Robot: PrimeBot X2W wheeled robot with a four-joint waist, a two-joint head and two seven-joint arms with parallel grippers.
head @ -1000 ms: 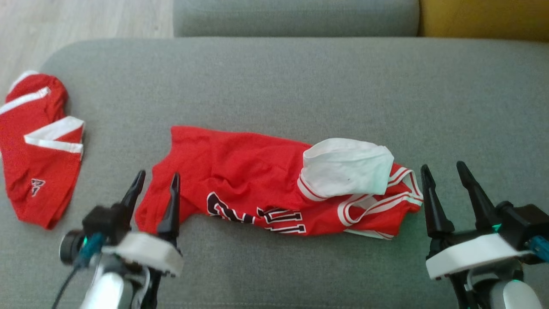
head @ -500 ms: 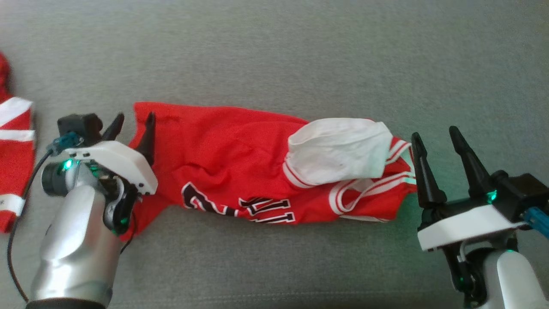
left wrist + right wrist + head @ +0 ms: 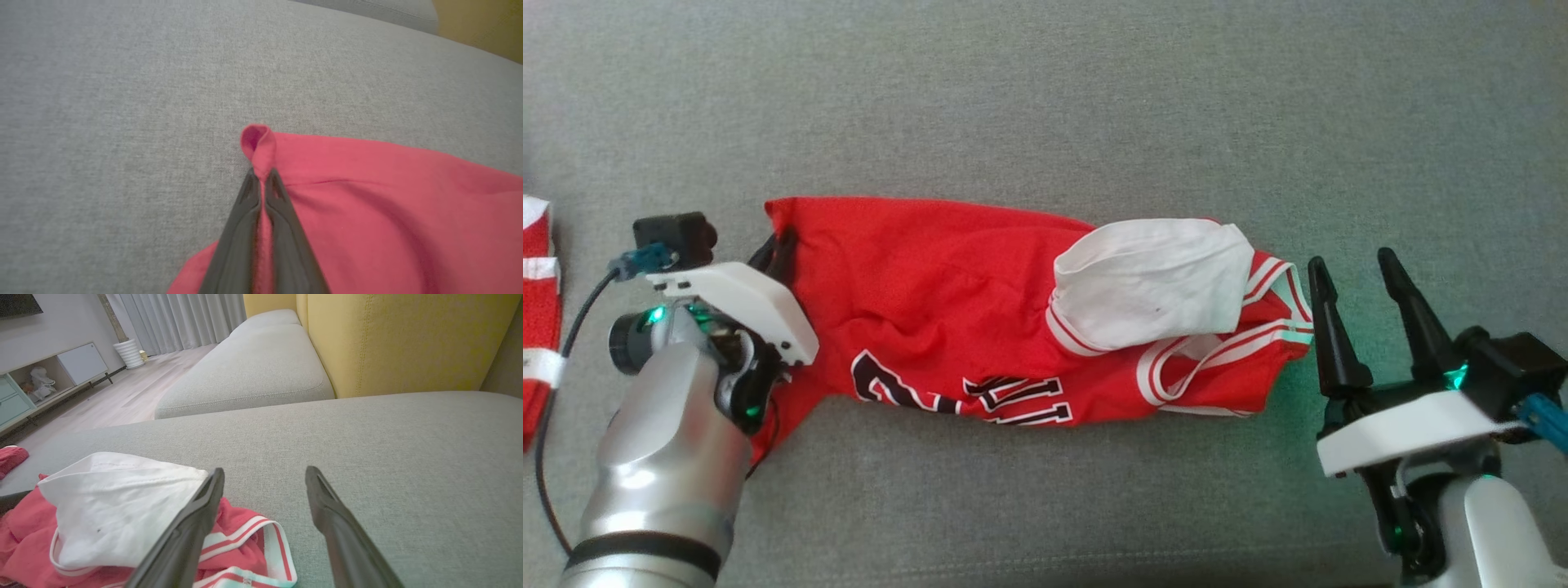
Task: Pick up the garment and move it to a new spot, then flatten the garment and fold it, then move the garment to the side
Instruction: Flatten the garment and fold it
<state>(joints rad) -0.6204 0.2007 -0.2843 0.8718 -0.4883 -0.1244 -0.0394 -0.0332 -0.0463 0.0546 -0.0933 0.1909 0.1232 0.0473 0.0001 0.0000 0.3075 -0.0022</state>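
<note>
**L gripper**: jaws pinched tight on the far-left corner of the red jersey. A small loop of red cloth pokes out past the tips (L wrist view). Corner looks barely raised, if at all; can't tell for sure.

**R gripper**: jaws wide, nothing held. It sits just beside the jersey's right end, by the striped trim. In head view a thin gap shows. In R wrist view one finger overlaps the cloth, so contact is unclear.

**Jersey posn:** mid grey sofa cushion, stretched left-right, rumpled. White panel is flipped over the right half, w/ black lettering along the near edge. A second red garment w/ white stripes lies at the left edge, well apart.

**Progress (est.):**
- Step 1, pick up + relocate: only just begun, w/ one corner gripped and the body flat on the cushion.
- Prob. next: R side needs a hold on the opposite end before the lift.
- Not yet done: move to new spot, flatten (white flap and wrinkles need sorting), fold, shift aside.
- Approx. whole task remains.
</note>
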